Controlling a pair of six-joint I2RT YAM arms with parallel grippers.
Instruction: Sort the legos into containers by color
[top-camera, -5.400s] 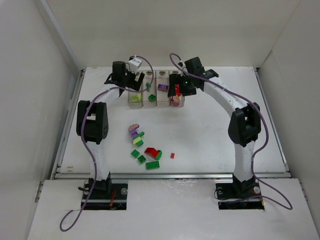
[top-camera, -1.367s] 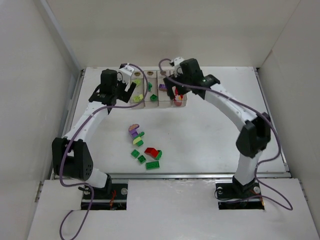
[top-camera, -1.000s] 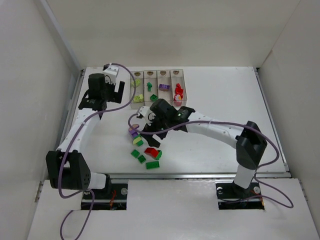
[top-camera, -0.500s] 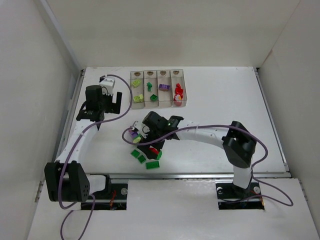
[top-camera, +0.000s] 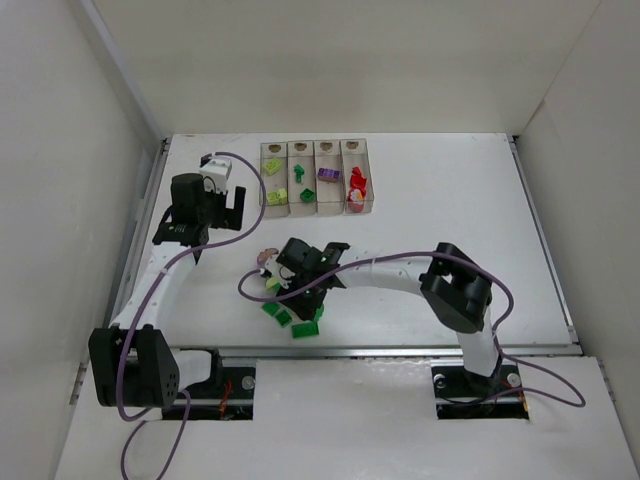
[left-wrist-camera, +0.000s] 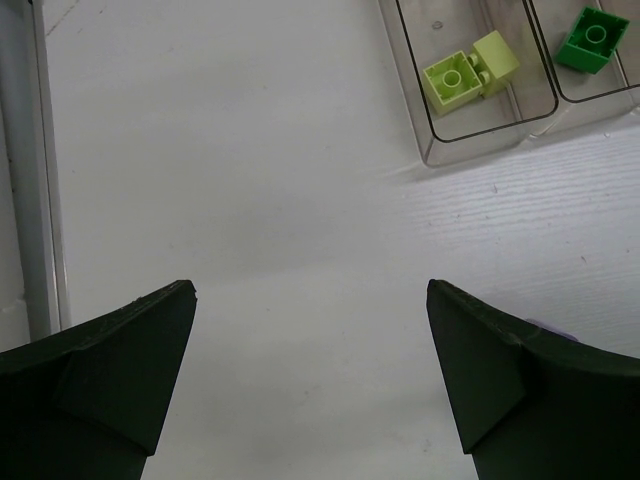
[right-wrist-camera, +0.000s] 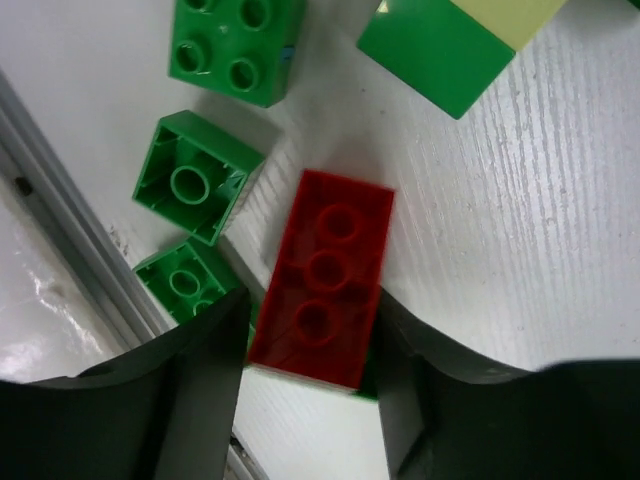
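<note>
Right gripper (right-wrist-camera: 310, 320) sat low in the loose pile on the near side of the table (top-camera: 430, 270). Its fingers (right-wrist-camera: 205, 380) were against both long sides of a red brick (right-wrist-camera: 322, 275). Read as clamped. The brick lay underside up on the surface, not yet lifted.

Left gripper (left-wrist-camera: 310, 300) hung with its jaws wide apart and nothing between them, over bare table at far left, just near of the yellow-green bricks (left-wrist-camera: 470, 75) in the end box.

For a clean pick:
- Lift straight up first. A hollow green brick (right-wrist-camera: 195, 190) sat just beside the red one's left side, and another green brick (right-wrist-camera: 185, 285) was tucked by the left finger. A sideways pull would likely drag both.
- Something green also showed under the red brick's near end; couldn't tell if it was stuck on. Check after the lift.
- Then carry it far and right to the rightmost container (top-camera: 367, 170), the one already holding red.

Clearances:
- The metal rail (right-wrist-camera: 60, 250) along the table's near edge ran close on the gripper's left, so no room that way.
- Open surface lay between the pile and the containers (top-camera: 328, 208).
- The left arm was well apart from that route.
</note>
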